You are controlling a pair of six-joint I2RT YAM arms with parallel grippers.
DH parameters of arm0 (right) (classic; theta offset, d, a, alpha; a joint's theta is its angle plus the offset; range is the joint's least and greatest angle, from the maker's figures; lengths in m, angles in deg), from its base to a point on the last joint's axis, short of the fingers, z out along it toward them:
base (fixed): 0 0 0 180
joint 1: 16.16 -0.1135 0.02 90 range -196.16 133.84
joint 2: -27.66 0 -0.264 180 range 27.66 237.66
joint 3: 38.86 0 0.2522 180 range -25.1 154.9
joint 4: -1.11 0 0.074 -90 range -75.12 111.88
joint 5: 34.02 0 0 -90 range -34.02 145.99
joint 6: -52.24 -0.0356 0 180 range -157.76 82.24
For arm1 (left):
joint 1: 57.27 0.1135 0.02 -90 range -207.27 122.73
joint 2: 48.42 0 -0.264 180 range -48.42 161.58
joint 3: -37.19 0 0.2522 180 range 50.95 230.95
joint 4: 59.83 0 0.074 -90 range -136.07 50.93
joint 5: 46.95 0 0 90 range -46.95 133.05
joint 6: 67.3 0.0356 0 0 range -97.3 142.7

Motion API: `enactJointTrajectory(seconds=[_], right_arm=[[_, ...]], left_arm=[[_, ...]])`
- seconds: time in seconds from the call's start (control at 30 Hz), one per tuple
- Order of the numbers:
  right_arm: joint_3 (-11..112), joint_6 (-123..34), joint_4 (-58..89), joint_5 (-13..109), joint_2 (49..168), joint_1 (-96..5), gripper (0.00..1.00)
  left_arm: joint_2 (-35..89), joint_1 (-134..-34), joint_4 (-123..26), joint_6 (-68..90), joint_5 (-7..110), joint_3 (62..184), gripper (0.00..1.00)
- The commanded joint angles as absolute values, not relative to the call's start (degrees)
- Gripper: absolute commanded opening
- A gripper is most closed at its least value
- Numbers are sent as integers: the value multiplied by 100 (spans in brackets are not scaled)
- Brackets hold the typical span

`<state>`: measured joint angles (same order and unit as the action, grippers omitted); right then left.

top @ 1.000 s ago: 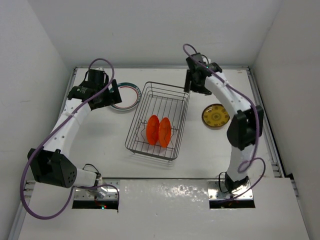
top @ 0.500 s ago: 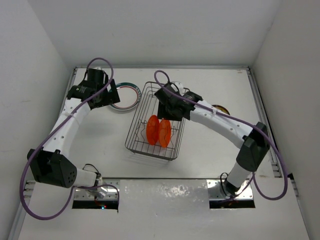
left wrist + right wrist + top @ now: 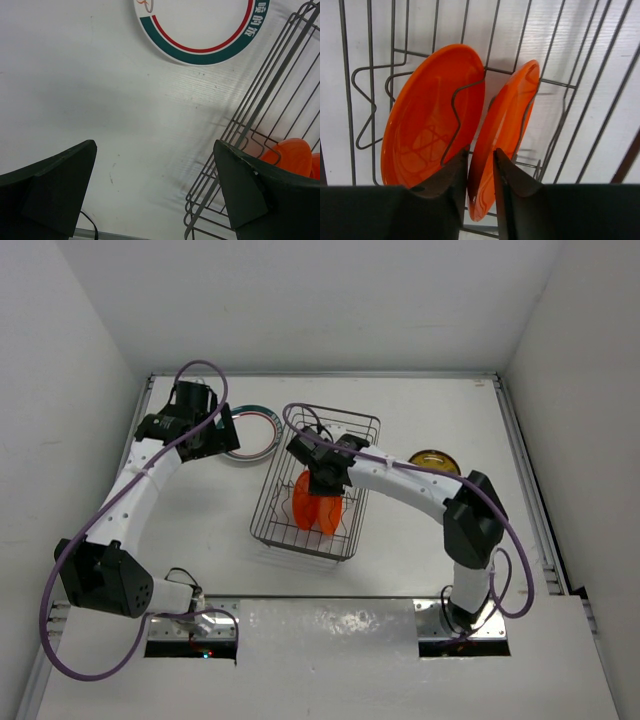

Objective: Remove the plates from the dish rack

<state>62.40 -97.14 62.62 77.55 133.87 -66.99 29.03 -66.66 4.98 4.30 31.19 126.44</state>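
Note:
The wire dish rack [image 3: 268, 512] stands mid-table with two orange plates upright in its tines. My right gripper [image 3: 322, 480] reaches down into it. In the right wrist view its jaws [image 3: 480, 152] are closed on the near rim of the right-hand orange plate [image 3: 512, 110], with the other orange plate [image 3: 427, 112] just left of the left finger. My left gripper [image 3: 212, 432] hangs open [image 3: 155, 147] over bare table beside the rack's left edge [image 3: 260, 100], near a white plate with a teal and red rim [image 3: 255, 432] lying flat.
A tan-yellow plate [image 3: 436, 460] lies flat on the table right of the rack, partly behind my right arm. White walls close in the table on three sides. The teal-rimmed plate [image 3: 210, 52] lies at the top of the left wrist view.
My right arm swung from the back right corner over to the rack, came down on the orange plates, and its jaws narrowed onto the right plate's rim. The left arm stayed still.

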Motion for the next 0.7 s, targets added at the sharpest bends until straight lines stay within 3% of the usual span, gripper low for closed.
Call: enactJointTrajectory(seconds=[0.0, 0.03, 0.17, 0.5, 0.67], right_arm=[[6402, -9972, 5954, 7402, 13199, -6740, 20], [6393, -10016, 5822, 7374, 13016, -6740, 12], [6419, -10148, 5733, 7382, 12550, -6740, 0], [6639, -10202, 6118, 7680, 11178, -6547, 0], [6868, -9186, 6901, 8595, 10948, -5389, 0]], left_arm=[[2717, -6711, 385, 503, 3153, 12680, 100], [2717, -6711, 394, 512, 3162, 12689, 100], [2735, -6711, 359, 512, 3232, 12663, 100], [2866, -6711, 350, 503, 3268, 12786, 100], [2858, -6703, 376, 494, 3259, 12812, 100]])
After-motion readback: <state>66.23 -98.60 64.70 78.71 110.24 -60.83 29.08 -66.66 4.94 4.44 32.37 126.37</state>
